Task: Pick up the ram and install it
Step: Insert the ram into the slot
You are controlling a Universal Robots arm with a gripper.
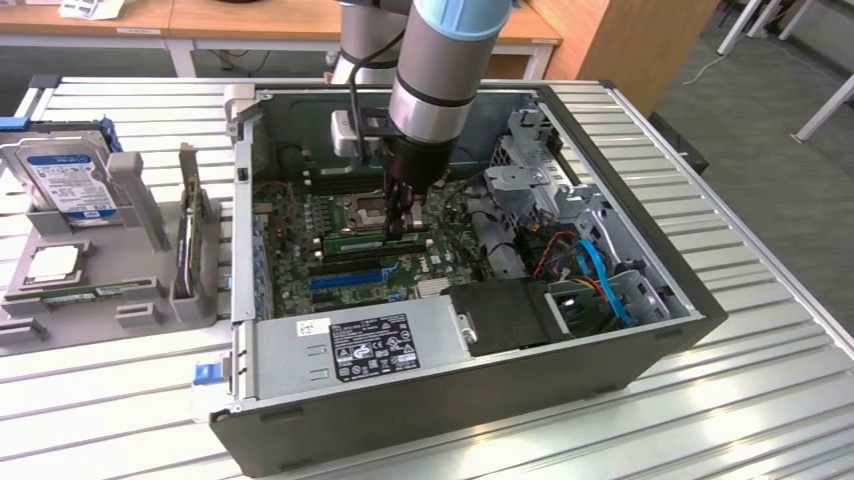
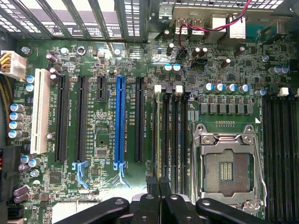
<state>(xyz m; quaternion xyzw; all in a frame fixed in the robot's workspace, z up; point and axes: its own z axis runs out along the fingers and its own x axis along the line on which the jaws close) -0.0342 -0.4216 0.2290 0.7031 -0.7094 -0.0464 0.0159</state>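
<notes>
While the fingers (image 2: 147, 210) stand narrow, closed on the ram (image 1: 350, 241), that green stick stands on edge in a memory slot (image 2: 170, 135) directly beneath them. Blue expansion slot (image 2: 119, 123): to one side of the fingers. Processor socket (image 2: 226, 170): opposite side. Second stick (image 1: 96, 292): well apart, on the grey tray (image 1: 27, 325), bench (image 1: 747, 400).

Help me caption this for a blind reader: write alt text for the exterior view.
A robot arm reaches down into an open computer case, its gripper closed on the ram, a green stick in a memory slot on the motherboard. On the exterior view's left, a grey rack holds a hard drive.
</notes>
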